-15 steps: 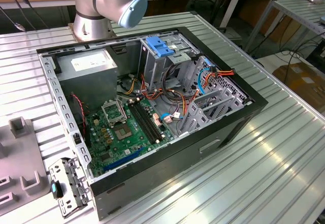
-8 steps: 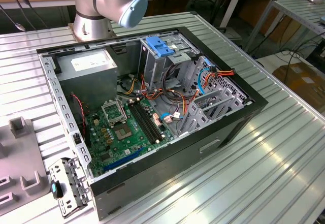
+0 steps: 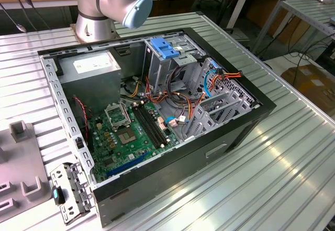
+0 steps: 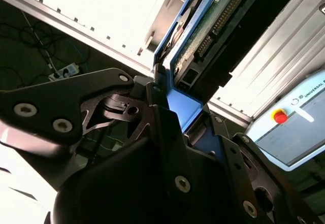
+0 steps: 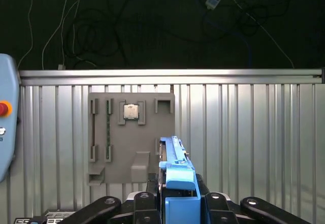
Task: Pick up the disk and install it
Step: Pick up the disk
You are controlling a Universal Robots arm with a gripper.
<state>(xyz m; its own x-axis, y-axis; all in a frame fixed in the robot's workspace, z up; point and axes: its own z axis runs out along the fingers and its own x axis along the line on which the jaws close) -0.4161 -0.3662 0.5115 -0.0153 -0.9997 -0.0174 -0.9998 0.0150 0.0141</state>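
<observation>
- In both wrist views the hand [image 5: 179, 199] is clenched on the disk [image 5: 176, 169], gripping it by the blue plastic carrier along its edge.
- In the second wrist view the black fingers [image 4: 165, 132] press on either side of the carrier. The disk's [image 4: 213, 26] green circuit board and its connector row face the camera.
- In the first wrist view the disk stands on edge between the fingers, lifted over the ribbed metal surface [image 5: 254, 132].
- Beyond the disk in that view, a grey fixture plate [image 5: 109, 132] lies flat on the surface, with a square processor chip [image 5: 131, 112] seated in one of its recesses.
- A pale blue pendant [image 4: 292, 127] with a red button [image 4: 279, 116] rests near the edge of the surface.
- In the exterior view an open computer case [image 3: 220, 147] lies on its side on the surface, just in front of the arm's base [image 3: 94, 24].
- Inside the case are a green motherboard [image 3: 125, 131], a grey power-supply box [image 3: 94, 66] and a tall metal bay topped by a blue latch [image 3: 165, 47].
- Orange and blue cables [image 3: 220, 79] run beside the bay.
</observation>
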